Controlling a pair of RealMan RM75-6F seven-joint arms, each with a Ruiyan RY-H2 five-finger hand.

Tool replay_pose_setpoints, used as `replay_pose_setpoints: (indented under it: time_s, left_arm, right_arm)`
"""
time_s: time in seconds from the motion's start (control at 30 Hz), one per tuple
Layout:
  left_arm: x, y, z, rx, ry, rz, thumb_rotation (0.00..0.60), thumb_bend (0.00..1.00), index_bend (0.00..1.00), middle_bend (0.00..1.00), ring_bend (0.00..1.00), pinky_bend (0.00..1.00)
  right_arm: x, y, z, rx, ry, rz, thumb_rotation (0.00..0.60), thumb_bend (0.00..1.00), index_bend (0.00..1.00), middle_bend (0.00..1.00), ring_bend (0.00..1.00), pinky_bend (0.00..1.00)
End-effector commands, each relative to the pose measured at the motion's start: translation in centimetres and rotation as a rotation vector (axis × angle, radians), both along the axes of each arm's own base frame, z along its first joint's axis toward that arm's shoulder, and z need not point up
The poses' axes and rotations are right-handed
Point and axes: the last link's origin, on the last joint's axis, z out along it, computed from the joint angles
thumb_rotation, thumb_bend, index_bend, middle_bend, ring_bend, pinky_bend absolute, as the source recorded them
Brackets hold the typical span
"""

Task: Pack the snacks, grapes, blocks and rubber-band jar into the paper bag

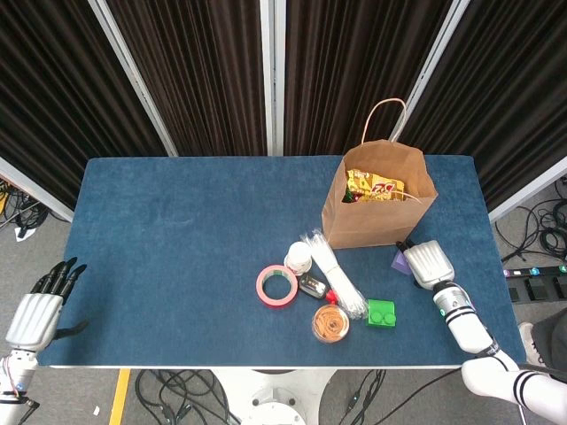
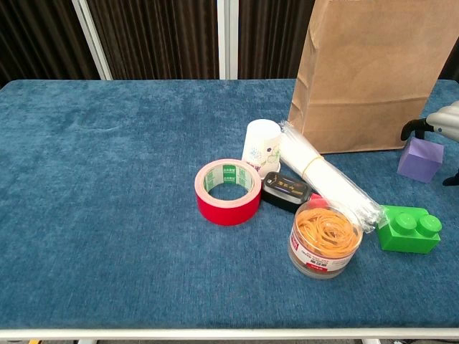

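The brown paper bag [image 1: 379, 212] stands open at the back right with a yellow snack packet [image 1: 376, 187] inside. Just in front of the bag [image 2: 373, 79], a purple block [image 2: 420, 159] rests on the cloth. My right hand [image 1: 428, 264] hovers over the block, covering most of it in the head view. In the chest view a finger [image 2: 410, 128] and the thumb straddle the block, with small gaps showing. A green block [image 1: 381, 312] and the rubber-band jar [image 1: 330, 323] sit at the front. My left hand [image 1: 37, 312] hangs open off the table's left front corner.
A red tape roll [image 1: 276, 286], a white cup [image 1: 299, 257], a wrapped bundle of white straws [image 1: 335, 274] and a small black item [image 1: 312, 285] cluster in front of the bag. The blue-covered table [image 1: 177, 239] stretches bare to the left.
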Motion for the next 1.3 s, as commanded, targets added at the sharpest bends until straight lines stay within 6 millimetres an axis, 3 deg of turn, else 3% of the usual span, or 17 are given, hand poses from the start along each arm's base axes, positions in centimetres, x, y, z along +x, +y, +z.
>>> replay_pose_setpoints:
  time_s: [0.03, 0.33, 0.67, 0.87, 1.13, 1.3]
  left_arm:
    - [0.0, 0.0, 0.0, 0.001, 0.000, -0.001, 0.600, 0.11, 0.12, 0.12, 0.02, 0.21]
    - [0.0, -0.1, 0.0, 0.000, -0.002, 0.000, 0.600, 0.11, 0.12, 0.12, 0.02, 0.21]
    - [-0.2, -0.1, 0.0, 0.000, -0.005, 0.006, 0.600, 0.11, 0.12, 0.12, 0.02, 0.21]
    - [-0.1, 0.0, 0.0, 0.002, -0.009, 0.002, 0.600, 0.11, 0.12, 0.12, 0.02, 0.21]
    - [0.1, 0.1, 0.0, 0.005, -0.015, -0.003, 0.600, 0.11, 0.12, 0.12, 0.02, 0.21]
    - [0.3, 0.2, -0.1, 0.004, -0.016, -0.009, 0.600, 0.11, 0.12, 0.12, 0.02, 0.21]
  right_arm:
    - [0.1, 0.0, 0.0, -0.005, -0.003, 0.010, 0.600, 0.00, 0.27, 0.31, 0.84, 0.88]
    - [-0.1, 0.1, -0.1, -0.034, 0.006, 0.026, 0.600, 0.00, 0.44, 0.42, 0.85, 0.88]
    - [0.0, 0.2, -0.3, -0.048, 0.006, 0.042, 0.600, 0.00, 0.55, 0.48, 0.85, 0.88]
    - [0.7, 0.4, 0.6, -0.066, -0.013, 0.062, 0.600, 0.00, 0.56, 0.49, 0.85, 0.88]
    - [3.5, 2.0, 2.7, -0.068, -0.108, 0.101, 0.600, 0.00, 0.57, 0.50, 0.85, 0.88]
    - [8.0, 3.9, 3.8, -0.013, -0.256, 0.154, 0.600, 0.00, 0.57, 0.51, 0.85, 0.88]
